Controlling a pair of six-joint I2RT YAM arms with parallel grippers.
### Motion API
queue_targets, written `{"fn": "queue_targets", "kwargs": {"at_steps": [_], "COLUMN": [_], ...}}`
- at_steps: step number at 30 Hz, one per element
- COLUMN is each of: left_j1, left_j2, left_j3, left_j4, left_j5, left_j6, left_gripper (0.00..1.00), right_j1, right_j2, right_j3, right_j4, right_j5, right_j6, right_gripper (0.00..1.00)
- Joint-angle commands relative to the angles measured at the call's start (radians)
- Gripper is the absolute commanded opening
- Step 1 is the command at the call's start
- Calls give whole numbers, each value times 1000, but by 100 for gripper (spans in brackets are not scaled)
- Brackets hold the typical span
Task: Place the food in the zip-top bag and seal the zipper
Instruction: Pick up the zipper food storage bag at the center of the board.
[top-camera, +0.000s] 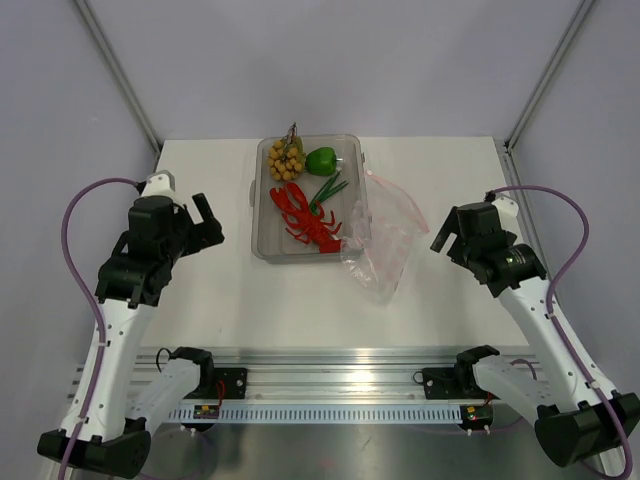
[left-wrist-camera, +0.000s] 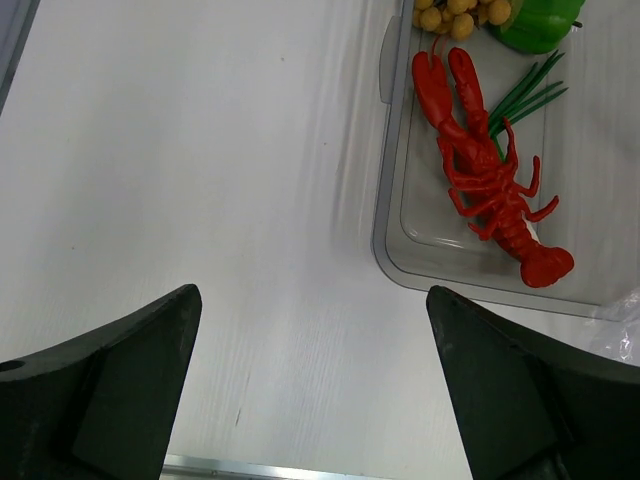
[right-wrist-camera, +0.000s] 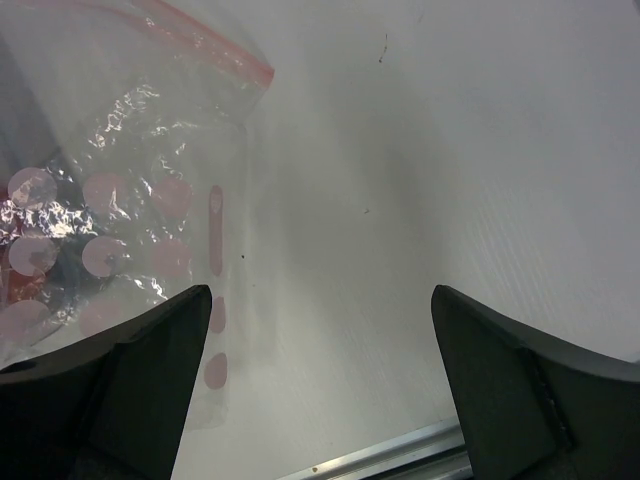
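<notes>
The left pincer and right pincer are wide open and empty, the food sits in the tray, and the thin bag next to it may slide or fold shut when food gets pushed in.

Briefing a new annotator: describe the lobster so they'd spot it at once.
Find the clear tray at the far middle of the white table. The red lobster lies in its near half, tail toward the crinkly bag. It is the only red food; the bell pepper and stalks are green, the ball cluster yellow.
</notes>
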Motion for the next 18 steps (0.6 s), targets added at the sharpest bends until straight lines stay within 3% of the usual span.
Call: {"fn": "queue_targets", "kwargs": {"at_steps": [1, 6, 11, 16, 18], "left_j1": [0, 0, -14, -47, -49], "left_j2": [16, 44, 70, 88, 99], "left_j3": [0, 9, 26, 30, 21], "left_j4": [28, 21, 18, -7, -9], "left_j5": [53, 92, 234, 230, 251], "left_j6": [0, 0, 44, 64, 66], "left_gripper": [99, 99, 99, 99, 99], "right_j1": [3, 4, 3, -2, -37], "right_j2": [-20, -29, -11, 86, 149], "right_j3": [-3, -32, -61, -65, -78], "right_j4": [23, 55, 135, 262, 363], "right_j5": [8, -37, -147, -233, -348], "right_j6": [-7, -33, -47, -39, -27], "right_gripper": [100, 100, 100, 99, 99]}}
